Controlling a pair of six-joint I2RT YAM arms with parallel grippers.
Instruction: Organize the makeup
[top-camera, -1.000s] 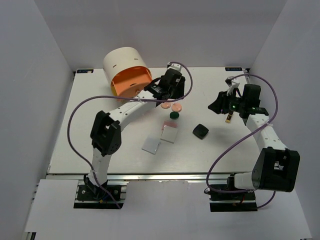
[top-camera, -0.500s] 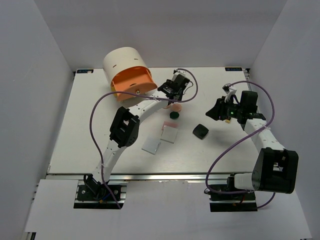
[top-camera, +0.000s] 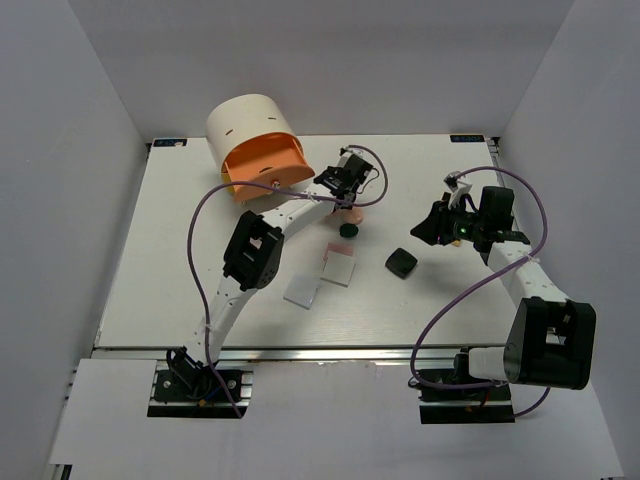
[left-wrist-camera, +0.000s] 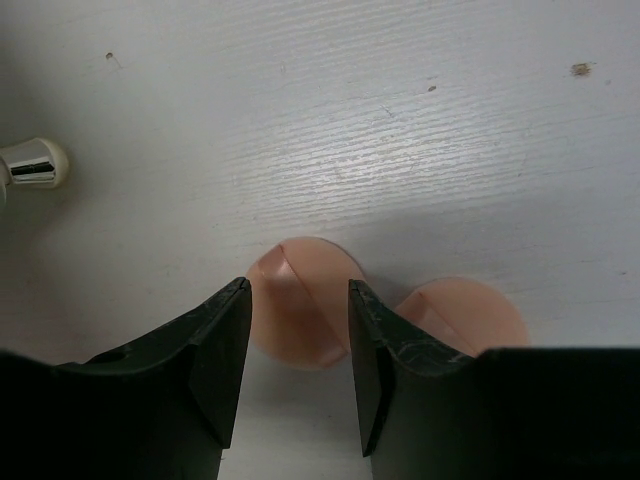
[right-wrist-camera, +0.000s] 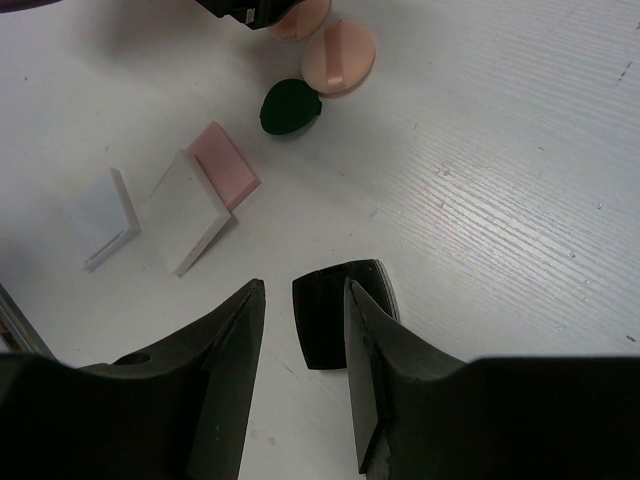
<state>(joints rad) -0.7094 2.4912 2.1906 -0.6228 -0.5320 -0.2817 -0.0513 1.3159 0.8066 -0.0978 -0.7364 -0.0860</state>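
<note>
Black and matte, the two wedge-shaped fingers (left-wrist-camera: 215, 370) of the left gripper (left-wrist-camera: 298, 292) stand apart and grip nothing. One finger is on each side of a coppery-pink round disc (left-wrist-camera: 305, 320) that lies flat on the table. The disc is smooth, with a faint straight ridge across its face. A second coppery-pink disc (left-wrist-camera: 460, 315) of the same shape lies just beside it, partly hidden by the right-hand finger, so there are two pink discs in all. The white table (left-wrist-camera: 400, 120) has a fine wood-grain texture. A small cream knob (left-wrist-camera: 30, 165) with a shiny metal collar shows at the left edge of the wrist view.

The right gripper (right-wrist-camera: 300, 290) is also spread, and its black fingers (right-wrist-camera: 225, 380) hold nothing. Between them shows one black rounded-square compact (right-wrist-camera: 335, 320), flat, with soft corners. In the top view the compact lies on the table, apart from this gripper.

Farther out lies one dark green disc (right-wrist-camera: 290, 108), near the pink pair. There are three thin flat squares. One pink square (right-wrist-camera: 228, 158) touches the edge of a white square (right-wrist-camera: 185, 212), and a paler white square (right-wrist-camera: 100, 215) lies just beside them.

In the overhead view all this makeup sits in the middle of the table. Behind the left gripper a large cream cylinder (top-camera: 250, 125) lies on its side, with an orange drawer front (top-camera: 265, 170).
</note>
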